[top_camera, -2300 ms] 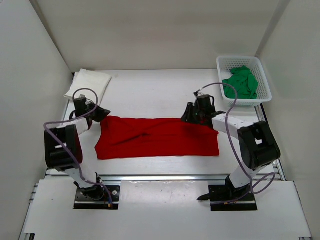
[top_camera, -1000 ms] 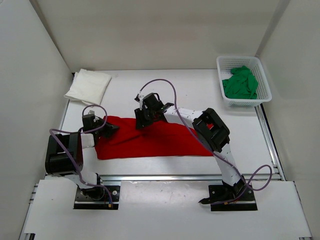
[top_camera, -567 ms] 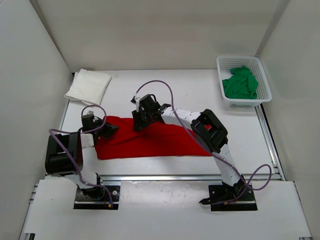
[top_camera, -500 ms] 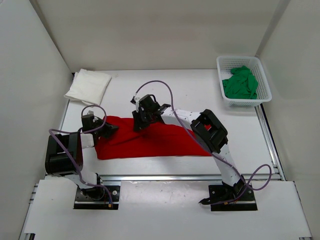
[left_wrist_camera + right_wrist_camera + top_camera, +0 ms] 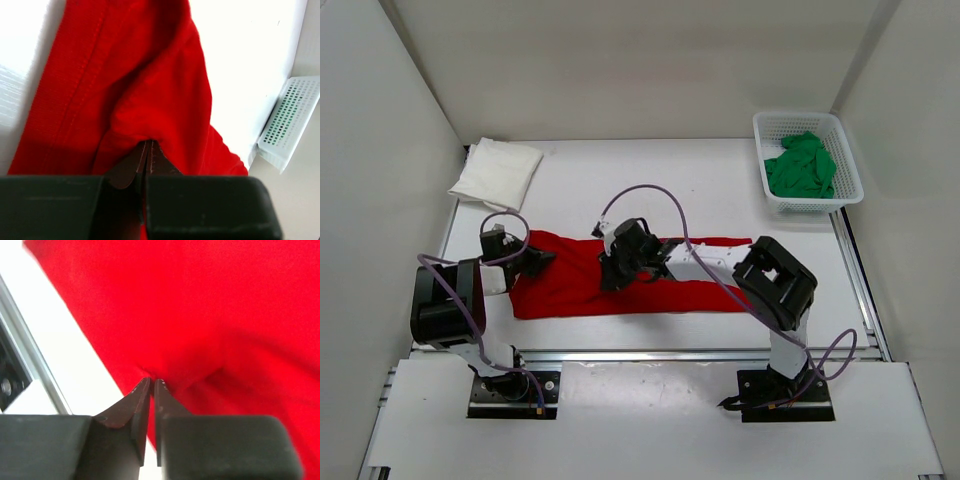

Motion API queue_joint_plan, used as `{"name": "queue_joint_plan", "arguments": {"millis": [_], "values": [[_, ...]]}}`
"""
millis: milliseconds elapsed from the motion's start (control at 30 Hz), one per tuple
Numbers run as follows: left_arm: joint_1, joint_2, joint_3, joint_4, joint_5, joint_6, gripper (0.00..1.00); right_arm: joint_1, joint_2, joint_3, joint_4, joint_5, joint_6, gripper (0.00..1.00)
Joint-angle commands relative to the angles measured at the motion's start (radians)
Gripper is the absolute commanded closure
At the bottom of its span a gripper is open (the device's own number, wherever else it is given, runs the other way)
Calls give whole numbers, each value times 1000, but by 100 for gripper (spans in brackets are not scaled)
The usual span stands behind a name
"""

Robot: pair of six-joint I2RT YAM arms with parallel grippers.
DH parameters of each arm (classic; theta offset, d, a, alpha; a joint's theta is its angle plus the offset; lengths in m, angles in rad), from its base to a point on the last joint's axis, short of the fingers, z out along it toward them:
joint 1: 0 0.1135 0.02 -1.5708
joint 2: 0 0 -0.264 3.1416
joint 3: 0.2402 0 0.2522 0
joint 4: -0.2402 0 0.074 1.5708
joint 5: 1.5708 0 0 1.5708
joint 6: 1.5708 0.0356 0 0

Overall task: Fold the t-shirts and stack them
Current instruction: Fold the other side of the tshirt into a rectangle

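The red t-shirt [image 5: 700, 272] lies spread as a long strip across the table's middle. My left gripper [image 5: 538, 260] is shut on its left end; the wrist view shows the pinched red cloth [image 5: 150, 95] bunched at the fingertips. My right gripper [image 5: 613, 277] has reached across to the shirt's left-middle and is shut on a fold of the cloth [image 5: 200, 315]. The white t-shirt [image 5: 498, 172] lies folded at the back left. The green t-shirt [image 5: 802, 165] sits crumpled in the basket.
A white lattice basket [image 5: 840, 135] stands at the back right, its corner also in the left wrist view [image 5: 292, 120]. White walls enclose the table. A metal rail [image 5: 640, 352] runs along the near edge, seen too in the right wrist view [image 5: 20, 365].
My right gripper has moved across the shirt to the left and now down toward the near edge. The left gripper has kept its hold on the left end.
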Motion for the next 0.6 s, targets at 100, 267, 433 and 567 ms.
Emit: {"name": "queue_joint_plan", "arguments": {"millis": [100,267,433,567], "values": [[24,6,22,-8,0,6,92,52,-121,-129,96,16,-74,84],[27,-63,39,-48,-1,15,92,40,-212,-157,75,47,-63,74],[-17,-205,-13,-73,-29,23,91,-9,-171,-112,133,19,-23,87],[-136,-262,-64,-85,-93,35,90,-30,-71,-8,104,-10,-9,99]]}}
